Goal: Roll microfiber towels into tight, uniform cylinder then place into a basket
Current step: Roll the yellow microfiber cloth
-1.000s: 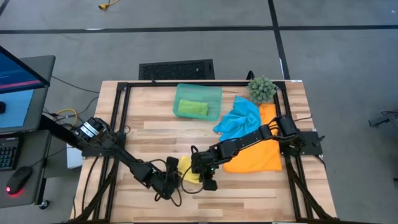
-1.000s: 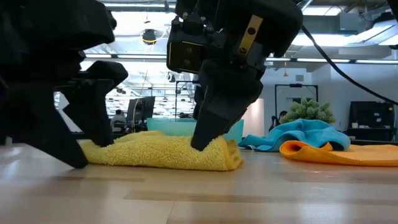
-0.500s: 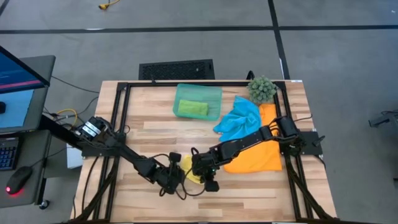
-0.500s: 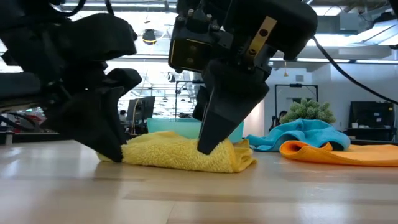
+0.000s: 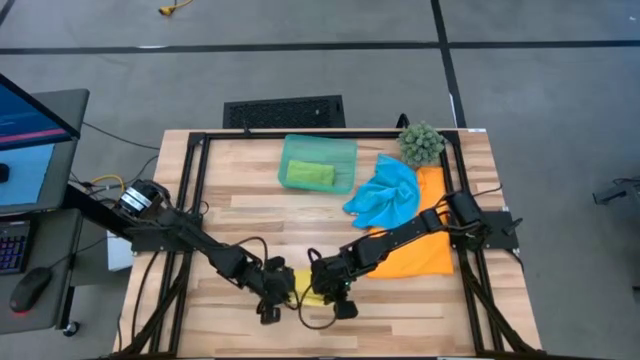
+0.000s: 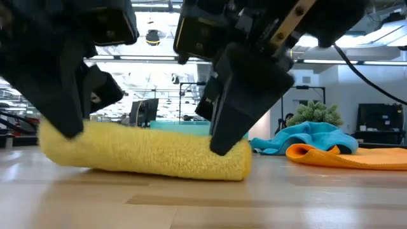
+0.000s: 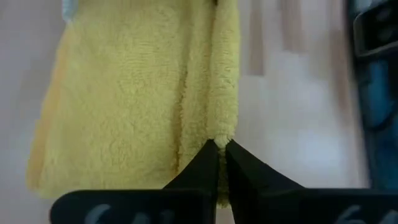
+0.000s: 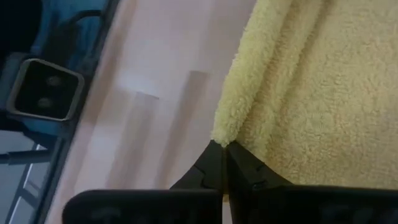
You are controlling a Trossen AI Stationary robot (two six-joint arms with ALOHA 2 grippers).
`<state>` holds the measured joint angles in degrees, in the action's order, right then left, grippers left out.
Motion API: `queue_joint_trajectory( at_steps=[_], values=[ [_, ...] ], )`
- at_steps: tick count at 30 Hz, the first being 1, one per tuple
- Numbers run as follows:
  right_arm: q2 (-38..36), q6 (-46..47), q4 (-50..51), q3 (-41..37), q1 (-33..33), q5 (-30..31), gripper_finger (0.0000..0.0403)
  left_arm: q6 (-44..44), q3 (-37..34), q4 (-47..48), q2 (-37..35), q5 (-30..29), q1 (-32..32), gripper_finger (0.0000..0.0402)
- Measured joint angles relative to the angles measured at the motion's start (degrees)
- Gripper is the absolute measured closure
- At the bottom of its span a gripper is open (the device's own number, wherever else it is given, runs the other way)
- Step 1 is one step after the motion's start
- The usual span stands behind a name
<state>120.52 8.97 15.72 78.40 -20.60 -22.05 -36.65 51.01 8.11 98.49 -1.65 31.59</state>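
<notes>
- Both grippers work at the near edge of the wooden table (image 5: 240, 210): the left gripper (image 5: 270, 305) and the right gripper (image 5: 335, 300) each pinch one end of the rolled yellow towel (image 6: 146, 149).
- Left gripper fingertips (image 7: 217, 152) are clenched on the edge of the yellow cloth in its wrist view; the right gripper's (image 8: 221, 155) are likewise clamped on a fold of that towel.
- From table height the yellow towel is a thick roll lying lengthwise between the two dark grippers.
- Farther back on the right side lies the orange towel (image 5: 425, 250), spread flat, with the sky blue towel (image 5: 385, 195) crumpled and overlapping its far edge.
- Beyond these, near the far edge, the teal basket (image 5: 340, 155) holds a rolled bright green towel (image 5: 310, 174).
- A spiky green plant ball (image 5: 421, 144) sits at the far right corner.
</notes>
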Motion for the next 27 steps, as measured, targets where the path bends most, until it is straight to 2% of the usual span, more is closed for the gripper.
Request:
queue_joint_trajectory(
  at_steps=[7,13,18,24,27],
  values=[
    [0.0,0.3,3.4,3.5,-1.5,0.6,0.0394,-11.2,0.1,1.0,-0.4,4.6,-1.7,0.0393],
    [0.0,3.2,11.9,7.3,-0.2,5.0,0.0384,-12.0,0.1,2.5,-0.5,10.8,-6.0,0.0393],
    [0.0,2.8,13.4,7.4,0.3,5.3,0.039,-10.1,0.1,3.4,-0.6,17.4,-9.9,0.0393],
    [0.0,2.7,13.5,7.4,-0.2,6.1,0.0393,-9.5,0.1,4.8,-1.5,17.8,-10.9,0.0393],
    [-0.2,2.7,13.6,7.4,-0.1,6.1,0.0388,-9.5,0.1,6.0,-3.6,15.0,-10.6,0.0393]
  ],
)
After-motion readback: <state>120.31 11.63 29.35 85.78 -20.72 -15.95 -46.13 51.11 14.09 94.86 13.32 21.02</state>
